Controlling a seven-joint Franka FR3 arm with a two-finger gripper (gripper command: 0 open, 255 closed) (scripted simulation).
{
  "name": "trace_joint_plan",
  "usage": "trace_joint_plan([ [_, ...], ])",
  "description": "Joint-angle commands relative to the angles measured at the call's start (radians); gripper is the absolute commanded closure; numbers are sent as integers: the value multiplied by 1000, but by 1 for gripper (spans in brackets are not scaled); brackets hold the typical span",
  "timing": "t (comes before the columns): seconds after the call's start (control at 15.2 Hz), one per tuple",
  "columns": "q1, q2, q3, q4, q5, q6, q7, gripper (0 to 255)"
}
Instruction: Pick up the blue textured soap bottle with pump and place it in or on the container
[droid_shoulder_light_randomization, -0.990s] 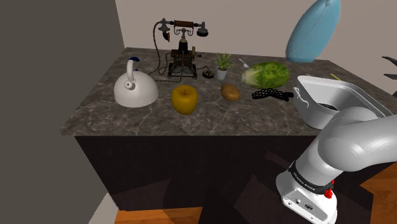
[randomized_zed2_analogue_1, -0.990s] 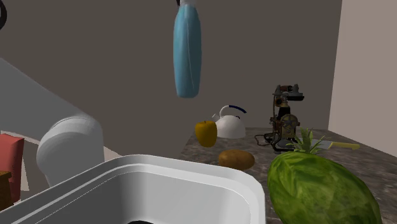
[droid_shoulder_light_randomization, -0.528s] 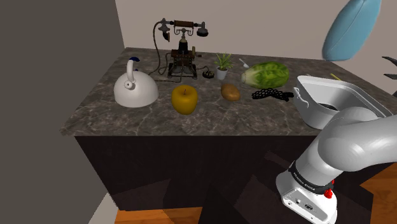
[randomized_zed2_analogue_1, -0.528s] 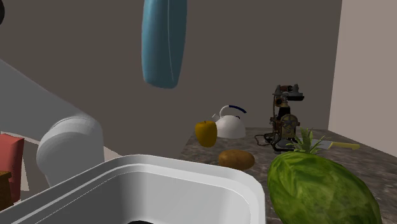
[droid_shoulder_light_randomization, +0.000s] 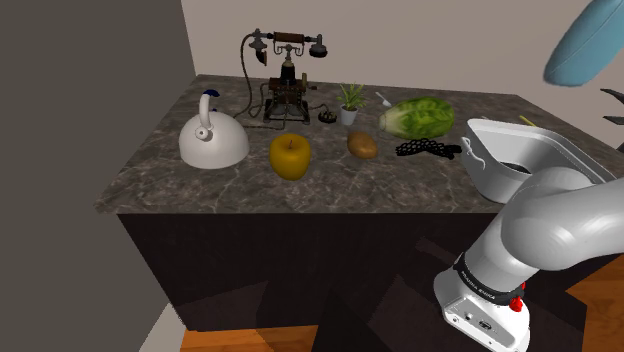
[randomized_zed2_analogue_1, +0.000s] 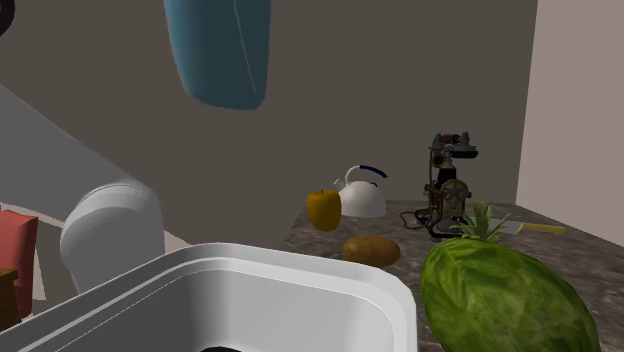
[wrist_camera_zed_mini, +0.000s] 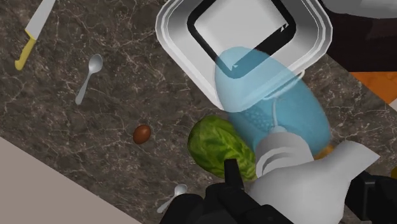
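A light blue textured soap bottle (droid_shoulder_light_randomization: 590, 45) hangs high in the air at the shoulder view's upper right, above the white container (droid_shoulder_light_randomization: 520, 160). The second exterior view has the bottle (randomized_zed2_analogue_1: 220, 50) near its top, over the container's rim (randomized_zed2_analogue_1: 250, 285). In the wrist view my gripper (wrist_camera_zed_mini: 299, 184) is shut on the bottle's white pump end, one black finger (wrist_camera_zed_mini: 232, 177) beside it. The blue body (wrist_camera_zed_mini: 280, 95) points away from the hand and overlaps the square white container (wrist_camera_zed_mini: 172, 25) below.
On the dark marble counter (droid_shoulder_light_randomization: 160, 180) stand a white kettle (droid_shoulder_light_randomization: 213, 135), a yellow fruit (droid_shoulder_light_randomization: 290, 155), a potato (droid_shoulder_light_randomization: 362, 145), a green lettuce (droid_shoulder_light_randomization: 417, 117), an antique phone (droid_shoulder_light_randomization: 285, 75) and a small plant (droid_shoulder_light_randomization: 350, 103). A knife (wrist_camera_zed_mini: 32, 35) and spoon (wrist_camera_zed_mini: 89, 76) lie behind.
The held bottle has travelled toward the shoulder view's right, ending over the container. In the second exterior view it moved left and looms larger.
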Motion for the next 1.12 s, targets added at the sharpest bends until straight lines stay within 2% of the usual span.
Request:
trace_joint_plan([
  [0.0, 18, 35, -52, 85, -23, -30, -64, 255],
  [0.07, 33, 59, -93, 147, -41, -52, -114, 255],
  [1.06, -33, -186, -51, -281, -72, 124, -31, 255],
])
